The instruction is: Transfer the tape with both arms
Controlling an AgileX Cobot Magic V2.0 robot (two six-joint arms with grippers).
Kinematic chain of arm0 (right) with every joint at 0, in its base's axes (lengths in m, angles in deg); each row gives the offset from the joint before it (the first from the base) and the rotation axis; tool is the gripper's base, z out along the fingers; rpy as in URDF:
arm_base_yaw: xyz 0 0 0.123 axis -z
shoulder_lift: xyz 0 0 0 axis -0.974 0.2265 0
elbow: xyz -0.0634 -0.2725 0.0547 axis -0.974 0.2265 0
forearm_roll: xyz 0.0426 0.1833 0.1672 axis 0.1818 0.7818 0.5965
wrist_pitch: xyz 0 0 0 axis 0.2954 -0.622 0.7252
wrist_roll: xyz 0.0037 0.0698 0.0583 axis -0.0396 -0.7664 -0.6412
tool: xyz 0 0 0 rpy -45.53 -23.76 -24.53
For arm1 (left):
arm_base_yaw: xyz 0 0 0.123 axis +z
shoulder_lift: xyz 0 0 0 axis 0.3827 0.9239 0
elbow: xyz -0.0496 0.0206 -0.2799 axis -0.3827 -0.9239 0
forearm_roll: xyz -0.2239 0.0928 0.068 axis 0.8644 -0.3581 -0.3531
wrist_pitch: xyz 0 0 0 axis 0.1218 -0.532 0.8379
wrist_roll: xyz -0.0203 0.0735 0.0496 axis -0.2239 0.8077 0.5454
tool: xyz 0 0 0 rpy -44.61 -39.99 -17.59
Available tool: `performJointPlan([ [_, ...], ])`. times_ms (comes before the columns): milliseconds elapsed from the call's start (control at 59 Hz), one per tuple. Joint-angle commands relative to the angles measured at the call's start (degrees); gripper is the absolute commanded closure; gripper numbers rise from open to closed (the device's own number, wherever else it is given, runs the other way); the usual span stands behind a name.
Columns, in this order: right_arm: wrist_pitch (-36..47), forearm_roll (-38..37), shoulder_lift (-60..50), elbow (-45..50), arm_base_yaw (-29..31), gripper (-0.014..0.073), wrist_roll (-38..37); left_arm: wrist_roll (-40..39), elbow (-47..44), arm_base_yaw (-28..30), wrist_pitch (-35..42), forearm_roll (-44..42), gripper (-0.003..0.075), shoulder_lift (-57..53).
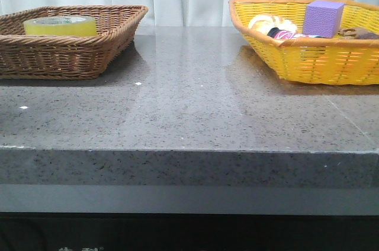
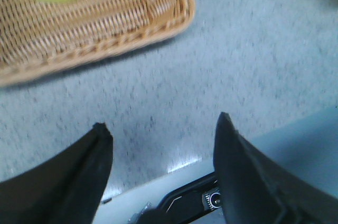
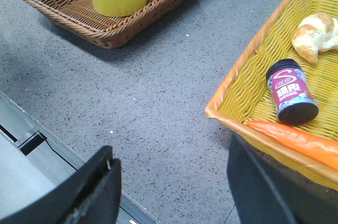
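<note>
**A:** Where do we find the tape (image 1: 60, 25)?

**B:** Lying flat on its side in the brown wicker basket (image 1: 89, 55), on our left side of the grey stone table (image 1: 195, 103). Nothing touches it. We judge the transfer has not begun.

**A:** And our grippers?

**B:** The left gripper (image 2: 161, 129) hangs above the table's near edge, fingers spread, nothing between them. The brown basket is ahead of it, with the tape only just showing at the edge of the left wrist view. The right gripper (image 3: 171, 166) is likewise parted and empty, beside the yellow basket (image 1: 320, 55).

**A:** Why does the tape sit well for us?

**B:** Flat, with its hole upward, so we could probably grip across its wall from above. The left arm is nearer, so we would expect it to lift first and pass to the right.

**A:** What is in the yellow basket?

**B:** A purple cube (image 1: 323, 18), a croissant (image 3: 316, 33), a dark-lidded jar (image 3: 290, 92) and a carrot (image 3: 296, 139). It is crowded, so a free spot for the tape may be tight.
</note>
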Motion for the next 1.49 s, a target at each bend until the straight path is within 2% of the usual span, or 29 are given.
performJointPlan([
  [0,4.08,0.09,-0.11,-1.51,0.2,0.0127,0.33,0.28,-4.23,-0.49,5.9,1.27,0.0299,-5.14],
  [153,3.72,-2.78,-0.11,-1.51,0.48,0.0127,0.11,0.75,-11.21,-0.49,11.1,0.74,0.0299,-11.23],
  [271,3.61,-3.0,-0.11,-1.51,3.07,0.0127,-2.18,0.87,-14.23,-0.49,14.93,-2.22,0.03,-14.88],
  [424,2.46,-3.01,-0.07,-1.51,7.42,0.0127,-2.66,0.87,-14.96,-0.38,15.66,-4.38,0.03,-16.52],
  [645,0.13,-3.01,-0.07,-1.51,8.18,0.013,-2.66,0.87,-14.96,-0.38,16.02,-4.38,0.0302,-16.28],
  [729,-0.18,-3.01,-0.07,-1.51,8.18,0.0196,-2.66,0.87,-14.96,-0.38,16.28,-4.38,0.0348,-16.28],
  [882,-0.67,-3.01,-0.07,-1.51,8.18,0.0436,-2.66,0.87,-14.96,-0.38,16.4,-4.38,0.0521,-16.28],
  [967,-0.93,-3.01,-0.07,-1.51,8.18,0.0546,-2.66,0.87,-14.96,-0.38,16.67,-4.38,0.0638,-16.28],
  [1086,-1.3,-3.01,-0.07,-1.51,8.18,0.0667,-2.66,0.87,-14.96,-0.38,17.84,-4.38,0.0739,-16.28],
  [1476,-1.43,-3.01,-0.07,-1.45,8.18,0.0662,-2.66,0.87,-14.96,-0.38,17.54,-4.26,0.074,-16.28],
])
